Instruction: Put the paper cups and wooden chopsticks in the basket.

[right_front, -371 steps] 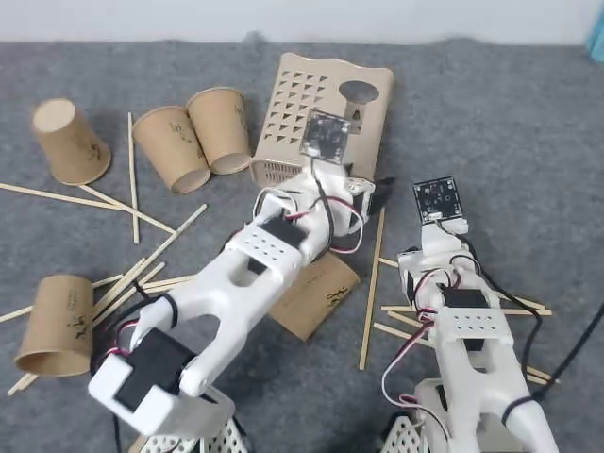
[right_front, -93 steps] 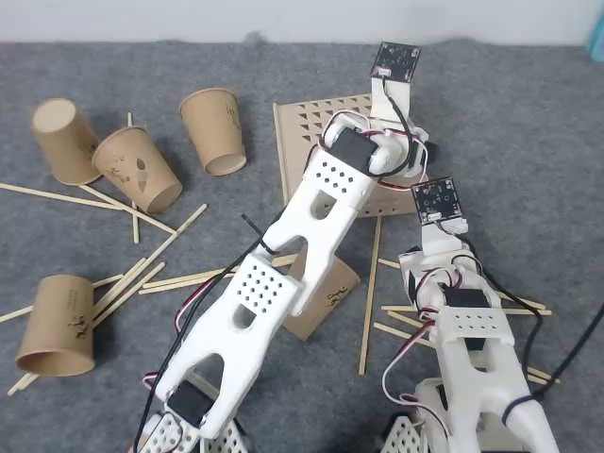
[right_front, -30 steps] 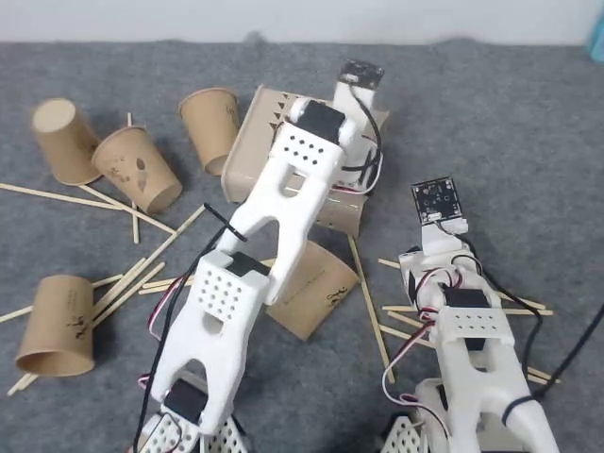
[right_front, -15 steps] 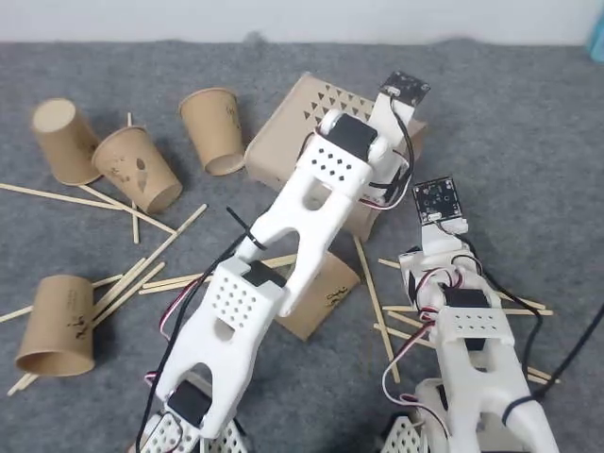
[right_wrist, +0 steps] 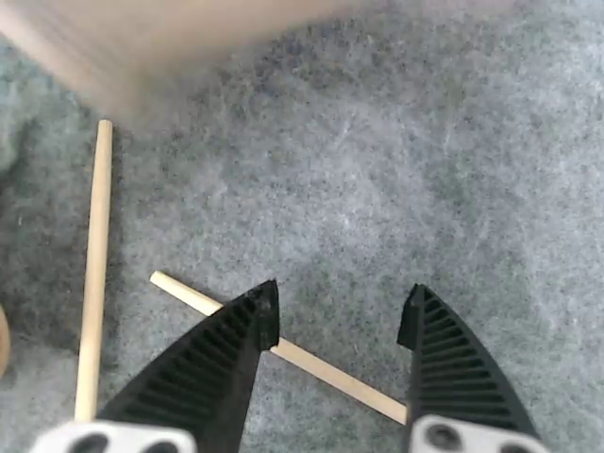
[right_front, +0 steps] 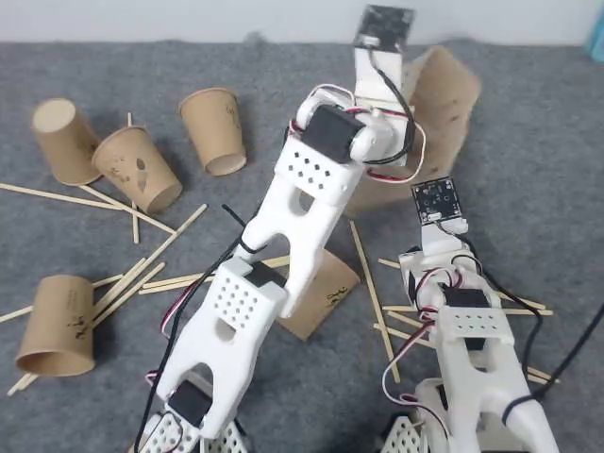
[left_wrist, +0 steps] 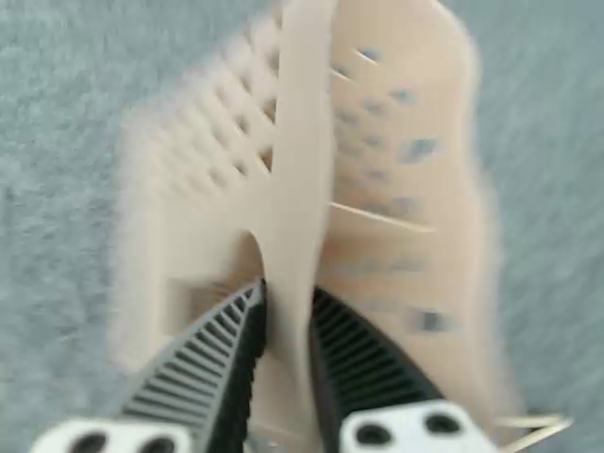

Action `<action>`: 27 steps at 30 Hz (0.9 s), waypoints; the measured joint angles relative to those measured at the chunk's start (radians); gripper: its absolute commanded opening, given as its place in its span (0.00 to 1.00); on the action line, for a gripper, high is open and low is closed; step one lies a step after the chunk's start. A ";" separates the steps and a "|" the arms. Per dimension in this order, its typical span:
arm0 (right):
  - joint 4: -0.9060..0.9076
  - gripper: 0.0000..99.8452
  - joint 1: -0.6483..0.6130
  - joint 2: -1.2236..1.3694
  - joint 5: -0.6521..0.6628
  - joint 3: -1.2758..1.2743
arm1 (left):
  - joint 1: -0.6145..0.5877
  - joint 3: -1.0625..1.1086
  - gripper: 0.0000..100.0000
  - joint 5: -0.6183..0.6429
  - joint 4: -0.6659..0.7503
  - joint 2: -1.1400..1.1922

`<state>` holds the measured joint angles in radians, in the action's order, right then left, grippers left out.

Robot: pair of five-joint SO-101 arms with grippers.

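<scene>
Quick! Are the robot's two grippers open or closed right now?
Left gripper: closed on the wall of the basket.
Right gripper: open, holding nothing, above a chopstick.

White plastic arms (right_front: 302,203), blk servos (right_front: 332,134), perforated shells (right_front: 314,170), red/blk wires (right_front: 427,283), blk ribbed fingers (right_wrist: 217,368)

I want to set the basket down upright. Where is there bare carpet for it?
The widest bare carpet lies right of the basket that the left gripper holds, beyond the right arm. The left half is crowded with paper cups and chopsticks.
</scene>
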<state>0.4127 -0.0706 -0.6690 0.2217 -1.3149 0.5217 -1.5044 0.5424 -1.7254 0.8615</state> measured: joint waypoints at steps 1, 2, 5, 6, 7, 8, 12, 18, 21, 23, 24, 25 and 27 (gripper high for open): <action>0.002 0.22 0.000 0.000 0.003 0.000 | 0.003 -0.026 0.01 0.040 -0.002 0.002; 0.000 0.22 0.000 0.000 0.003 0.000 | 0.003 -0.061 0.01 0.081 -0.002 0.002; 0.000 0.22 -0.002 0.000 0.002 0.000 | -0.031 -0.137 0.01 0.206 -0.002 -0.011; 0.000 0.22 -0.002 0.000 0.003 0.000 | -0.043 -0.141 0.01 0.250 -0.002 -0.009; 0.000 0.22 0.008 0.002 0.003 -0.002 | -0.054 -0.141 0.01 0.287 -0.002 -0.006; 0.000 0.22 0.008 0.002 0.002 -0.002 | -0.063 -0.141 0.01 0.313 -0.002 -0.005; 0.000 0.22 0.008 0.000 0.003 -0.002 | -0.106 -0.150 0.01 0.334 -0.002 0.021; 0.000 0.22 0.002 0.000 0.003 -0.002 | -0.110 -0.150 0.01 0.295 -0.002 0.031; 0.000 0.22 0.003 0.000 0.003 -0.002 | -0.123 -0.150 0.01 0.192 -0.002 0.008; 0.000 0.22 0.003 0.000 0.003 -0.002 | -0.141 -0.150 0.01 0.110 -0.002 -0.034; 0.000 0.22 0.003 0.000 0.003 -0.002 | -0.152 -0.150 0.01 0.066 -0.002 -0.055; 0.000 0.22 0.002 0.000 0.003 -0.002 | -0.164 -0.150 0.01 0.021 -0.002 -0.077; 0.000 0.22 0.000 0.000 0.015 -0.002 | -0.187 -0.132 0.01 -0.063 -0.002 -0.121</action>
<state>0.4127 -0.0706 -0.6690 0.2371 -1.3165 0.3345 -1.6364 0.4795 -1.7269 0.7403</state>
